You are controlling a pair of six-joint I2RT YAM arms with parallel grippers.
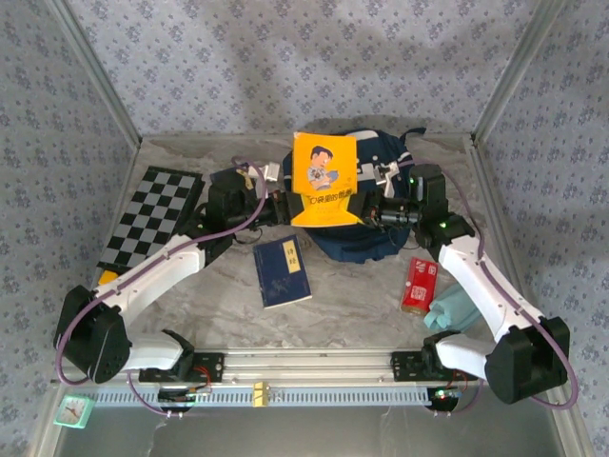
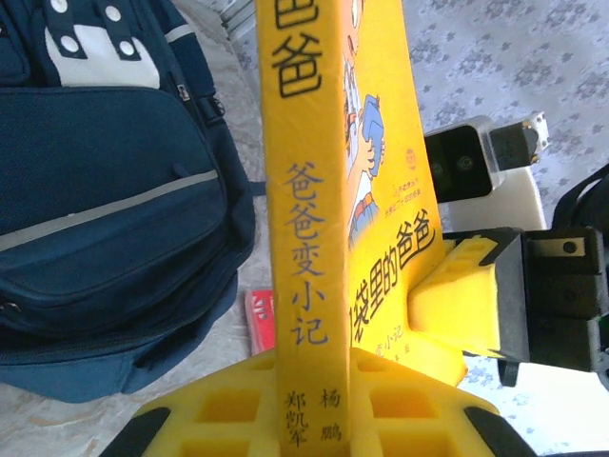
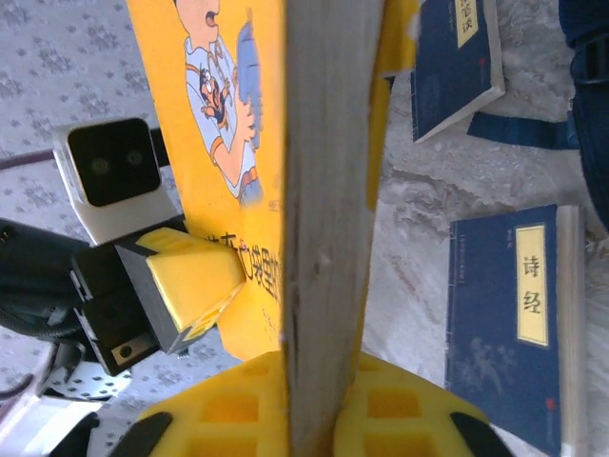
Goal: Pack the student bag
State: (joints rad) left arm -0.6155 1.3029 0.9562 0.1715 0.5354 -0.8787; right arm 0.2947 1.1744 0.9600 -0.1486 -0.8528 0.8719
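Student bag (image 1: 357, 243) lies at the far centre of the table (image 1: 362, 305). Working out from the bases: a blue book (image 1: 283, 271) lies flat on the marble, with a red box (image 1: 419, 286) and teal cloth (image 1: 457, 309) to its right and a checkerboard (image 1: 152, 214) off left. Beyond them, left gripper (image 1: 290, 205) and right gripper (image 1: 366, 211) are each clamped on an edge of the upright yellow picture book (image 1: 325, 179), which overlaps the bag from above.

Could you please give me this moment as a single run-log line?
left gripper: shut on yellow book | right gripper: shut on yellow book | yellow book: upright, near student bag | blue book: flat on table
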